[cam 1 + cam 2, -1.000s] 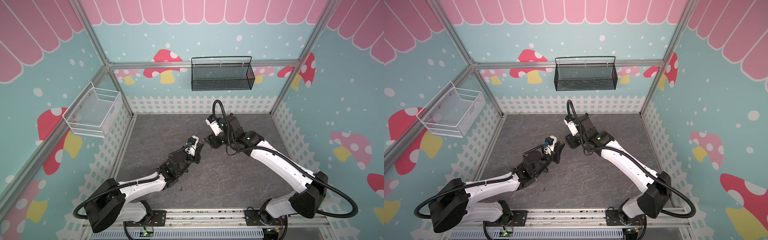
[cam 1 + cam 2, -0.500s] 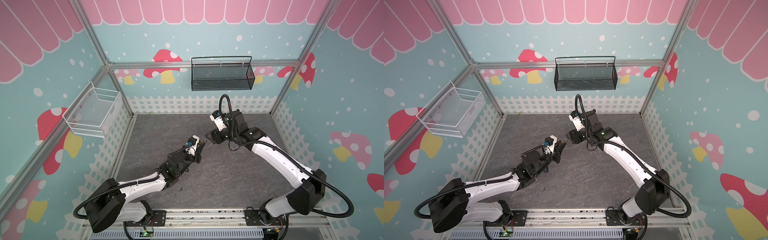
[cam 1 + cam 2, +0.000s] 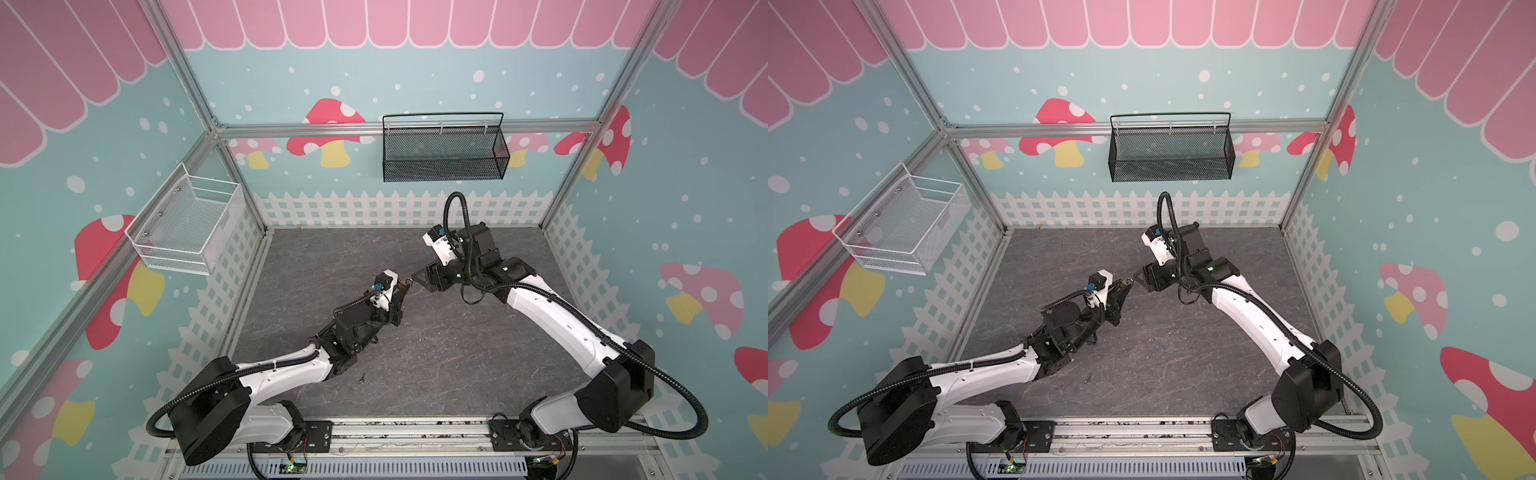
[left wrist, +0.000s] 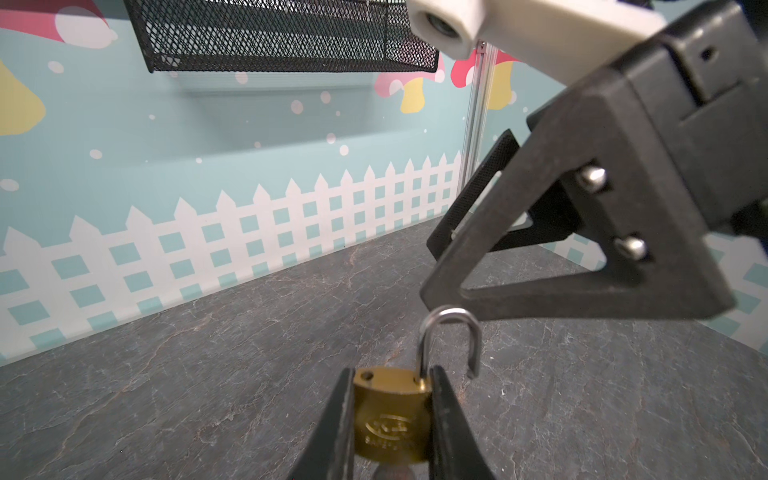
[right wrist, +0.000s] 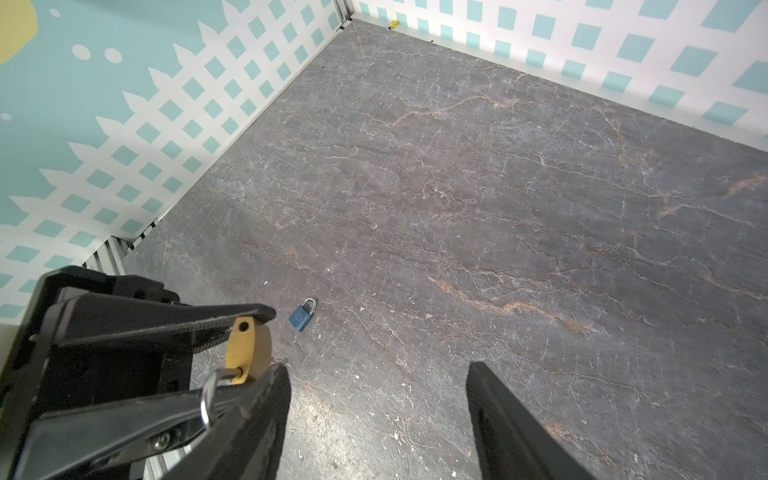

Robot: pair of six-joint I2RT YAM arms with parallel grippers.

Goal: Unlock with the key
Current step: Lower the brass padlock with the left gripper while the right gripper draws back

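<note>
Clamping brass padlock [image 4: 388, 419] in left gripper [image 4: 390, 374], shackle [image 4: 474, 349] sprung; right gripper [image 5: 376, 368] wide, empty.
Risks bumping shackle with a right finger [image 4: 540, 208], twisting padlock loose.

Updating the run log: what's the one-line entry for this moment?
left gripper: shut on brass padlock | shackle: swung open | right gripper: open, beside shackle | blue padlock: lying on table

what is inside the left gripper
The left gripper holds a brass padlock between its fingers, shackle swung open. Its underside and keyhole are hidden, so any key there cannot be seen.
</note>
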